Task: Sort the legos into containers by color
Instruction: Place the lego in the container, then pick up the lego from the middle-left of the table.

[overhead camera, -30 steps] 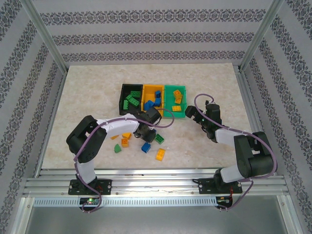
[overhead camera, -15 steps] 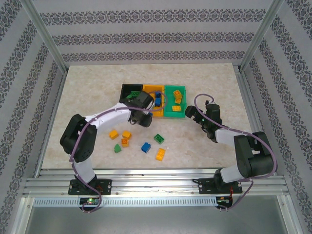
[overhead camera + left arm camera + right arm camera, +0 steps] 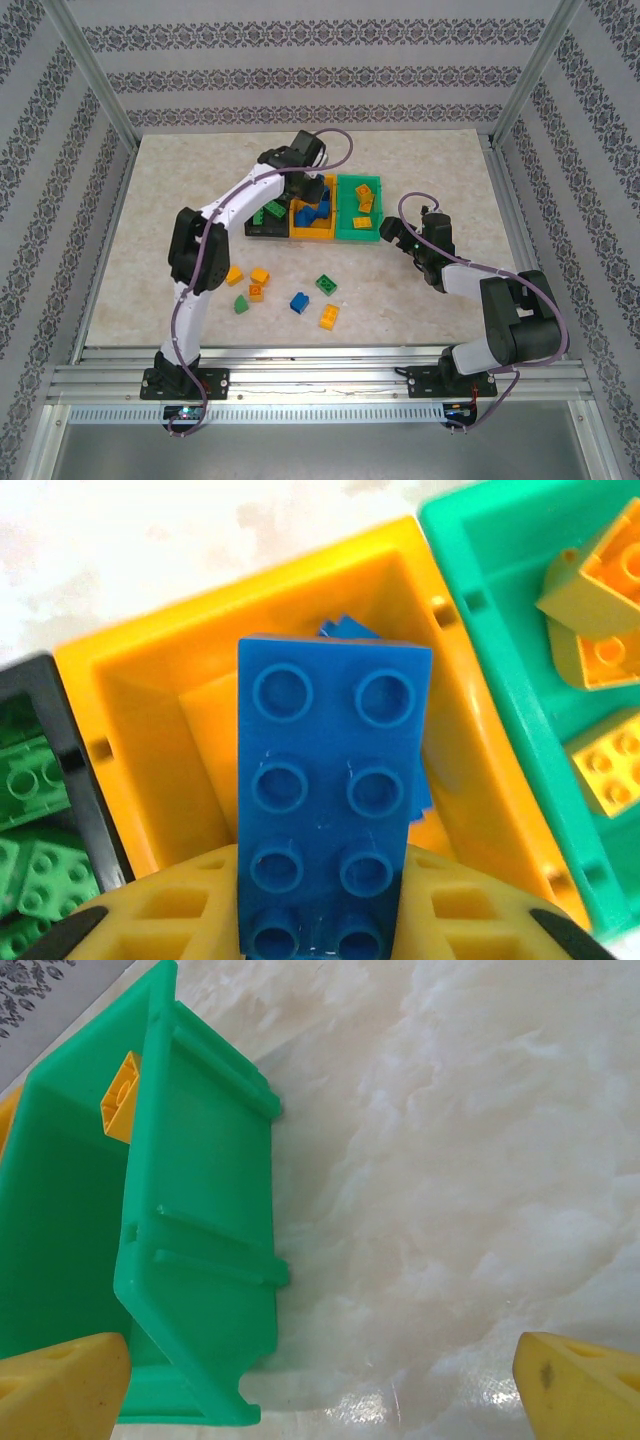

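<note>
Containing green legos (image 3: 30,780), black bin (image 3: 55,705), yellow-orange bin (image 3: 150,670) with blue legos (image 3: 320,210)

Top view, mid-frame, left to right: black bin (image 3: 264,231), yellow-orange bin (image 3: 313,236), green bin (image 3: 358,237), on a cream marbled table (image 3: 180,190); walls (image 3: 300,75) white with grey ornamental bands. Loose bricks (image 3: 299,302), lower centre: yellow-orange, green, blue. Left wrist view: blue brick (image 3: 330,800) at centre, green bricks (image 3: 30,780) at left edge, yellow-orange bricks (image 3: 600,610) at upper right.
</note>
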